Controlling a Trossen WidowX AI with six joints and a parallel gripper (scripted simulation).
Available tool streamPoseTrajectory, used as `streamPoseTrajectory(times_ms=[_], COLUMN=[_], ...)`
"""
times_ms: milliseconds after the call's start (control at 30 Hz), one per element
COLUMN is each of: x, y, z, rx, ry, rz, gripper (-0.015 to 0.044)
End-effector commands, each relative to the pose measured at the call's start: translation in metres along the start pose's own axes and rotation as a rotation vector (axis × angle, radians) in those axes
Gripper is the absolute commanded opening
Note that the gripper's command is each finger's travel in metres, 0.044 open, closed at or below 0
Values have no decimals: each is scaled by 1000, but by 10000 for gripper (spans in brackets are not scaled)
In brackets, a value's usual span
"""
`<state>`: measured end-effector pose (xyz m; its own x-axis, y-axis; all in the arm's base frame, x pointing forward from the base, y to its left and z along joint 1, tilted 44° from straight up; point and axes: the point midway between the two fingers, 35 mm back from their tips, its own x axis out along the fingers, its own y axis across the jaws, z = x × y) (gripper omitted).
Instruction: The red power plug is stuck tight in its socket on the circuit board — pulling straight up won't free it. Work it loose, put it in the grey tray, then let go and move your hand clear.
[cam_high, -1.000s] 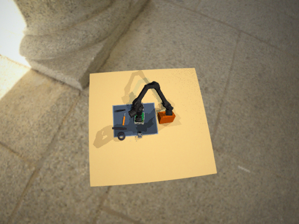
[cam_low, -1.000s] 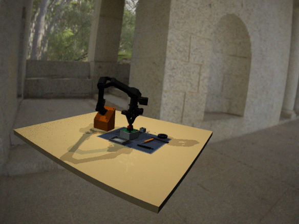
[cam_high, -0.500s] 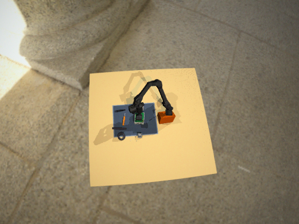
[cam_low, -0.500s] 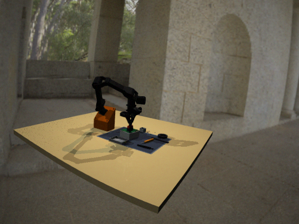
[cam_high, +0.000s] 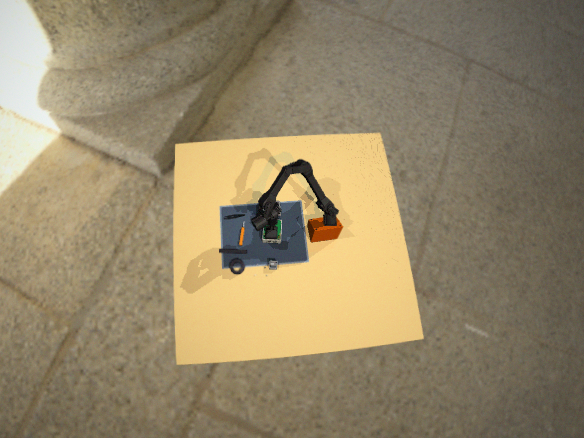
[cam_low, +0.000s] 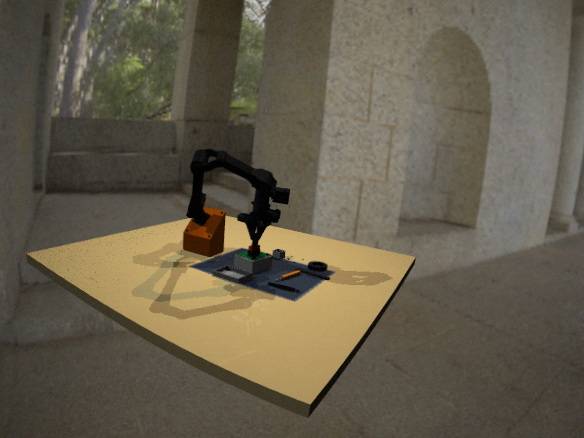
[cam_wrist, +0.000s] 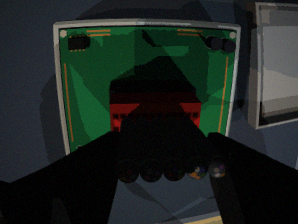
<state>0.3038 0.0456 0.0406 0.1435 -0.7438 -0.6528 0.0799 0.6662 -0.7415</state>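
Tabletop (cam_high: 300, 310) (cam_low: 200, 320): pale, smooth, matt, wood-like. Mat (cam_high: 250, 220) (cam_low: 307, 287) (cam_wrist: 25, 135): dark, matt, maybe cloth or rubber, can't tell. Board (cam_high: 279, 227) (cam_low: 245, 254) (cam_wrist: 92, 110): green, smooth, plastic-looking. Plug (cam_low: 254, 248) (cam_wrist: 155, 108): red plastic look, smooth. Tray (cam_low: 218, 273) (cam_wrist: 254, 75): grey, smooth, metal or plastic unclear. Arm (cam_high: 281, 184) (cam_low: 237, 167): black, matt. Arm base (cam_high: 325, 233) (cam_low: 203, 244): orange, smooth, plastic-looking. Floor (cam_high: 475, 225) (cam_low: 450, 340): rough stone, matt. Column (cam_high: 125, 85) (cam_low: 295, 115): rough matt stone.
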Motion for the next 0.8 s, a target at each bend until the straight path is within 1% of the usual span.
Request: streamPoseTrajectory(times_ms=[0, 133, 267, 367, 600, 700, 767], x=[-10, -11, -12, -13, -16, -17, -18], y=[-5, -14, -15, -11, 5, 7, 6], z=[0, 0, 0, 0, 0, 0, 0], rx=[-8, -9, -9, -8, -7, -6, -6], ry=[-16, -16, -16, -16, -17, -16, -16], rz=[110, 212, 227, 174, -17, -42, -26], gripper=[0, 0, 0, 0, 0, 0, 0])
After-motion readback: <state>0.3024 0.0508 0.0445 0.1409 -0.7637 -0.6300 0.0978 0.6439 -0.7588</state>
